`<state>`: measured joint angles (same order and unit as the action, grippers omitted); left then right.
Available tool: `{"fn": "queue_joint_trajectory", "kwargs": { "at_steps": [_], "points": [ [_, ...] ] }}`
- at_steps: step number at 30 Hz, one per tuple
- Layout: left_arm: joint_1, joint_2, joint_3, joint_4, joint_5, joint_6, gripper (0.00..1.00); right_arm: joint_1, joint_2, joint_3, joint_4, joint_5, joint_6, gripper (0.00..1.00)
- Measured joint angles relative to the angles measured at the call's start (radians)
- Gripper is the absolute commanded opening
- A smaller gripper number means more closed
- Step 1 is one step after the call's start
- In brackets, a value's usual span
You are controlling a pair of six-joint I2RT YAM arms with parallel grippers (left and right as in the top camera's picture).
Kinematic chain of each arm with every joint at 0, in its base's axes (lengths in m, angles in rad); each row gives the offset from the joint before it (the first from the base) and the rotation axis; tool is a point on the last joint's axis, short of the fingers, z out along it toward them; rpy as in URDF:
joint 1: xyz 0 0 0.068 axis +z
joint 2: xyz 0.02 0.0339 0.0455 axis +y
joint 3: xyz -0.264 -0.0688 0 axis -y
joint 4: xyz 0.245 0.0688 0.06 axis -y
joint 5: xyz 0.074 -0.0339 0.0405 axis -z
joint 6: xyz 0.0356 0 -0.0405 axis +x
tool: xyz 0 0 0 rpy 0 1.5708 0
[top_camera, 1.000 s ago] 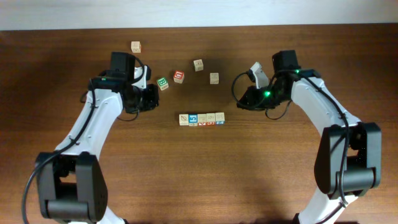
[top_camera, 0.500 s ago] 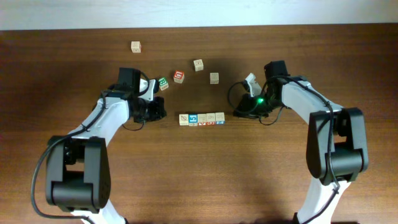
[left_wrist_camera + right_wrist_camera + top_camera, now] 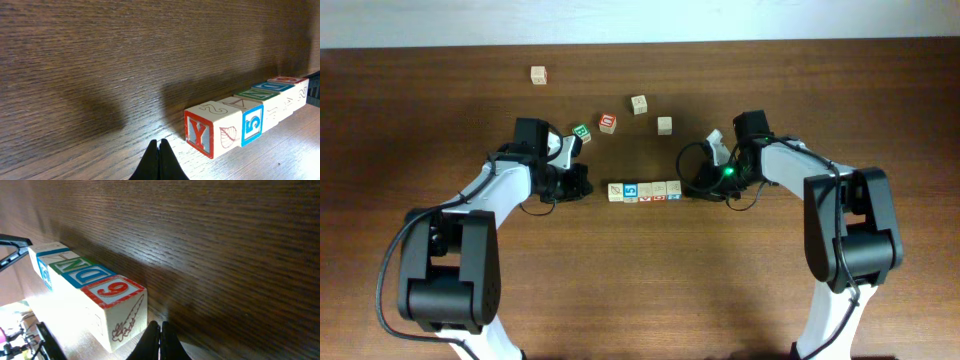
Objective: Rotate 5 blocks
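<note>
Several pale wooden blocks [image 3: 645, 190] lie in a straight row at the table's centre. In the left wrist view the nearest block [image 3: 202, 136] shows a red Y, and a blue 5 [image 3: 253, 124] follows it. My left gripper [image 3: 586, 187] is shut and empty, low over the wood just left of the row's left end, its tips [image 3: 159, 146] a short way from the Y block. My right gripper [image 3: 694, 190] is also shut and empty, just off the right end. Its tips [image 3: 159, 328] are close beside the block with a red 6 [image 3: 113, 293].
Several loose letter cubes lie behind the row: one at the far left [image 3: 538, 75], a green one [image 3: 580, 133], a red one [image 3: 608, 123], and two pale ones [image 3: 639, 104] [image 3: 664, 125]. The wooden table [image 3: 640, 280] stretches toward the front.
Both arms have swung inward and down toward the row, the left to its left end and the right to its right end. Both grippers stayed shut. The blocks have not moved.
</note>
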<state>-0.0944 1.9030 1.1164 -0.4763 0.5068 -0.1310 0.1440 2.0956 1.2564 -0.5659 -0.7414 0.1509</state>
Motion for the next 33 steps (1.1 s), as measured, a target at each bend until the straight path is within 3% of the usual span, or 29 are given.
{"fn": "queue_joint_trajectory", "kwargs": {
  "at_steps": [18, 27, 33],
  "points": [
    [0.000, 0.000, 0.000, 0.002, -0.024, 0.021, 0.00, 0.071, 0.000, 0.000, 0.021, -0.016, 0.118, 0.04],
    [0.000, 0.000, -0.004, -0.039, -0.029, 0.151, 0.00, 0.068, 0.000, 0.000, 0.029, 0.007, 0.111, 0.05],
    [0.000, 0.000, -0.004, -0.036, -0.025, 0.119, 0.00, 0.049, 0.000, -0.001, 0.063, 0.011, 0.103, 0.05]
  ]
}}
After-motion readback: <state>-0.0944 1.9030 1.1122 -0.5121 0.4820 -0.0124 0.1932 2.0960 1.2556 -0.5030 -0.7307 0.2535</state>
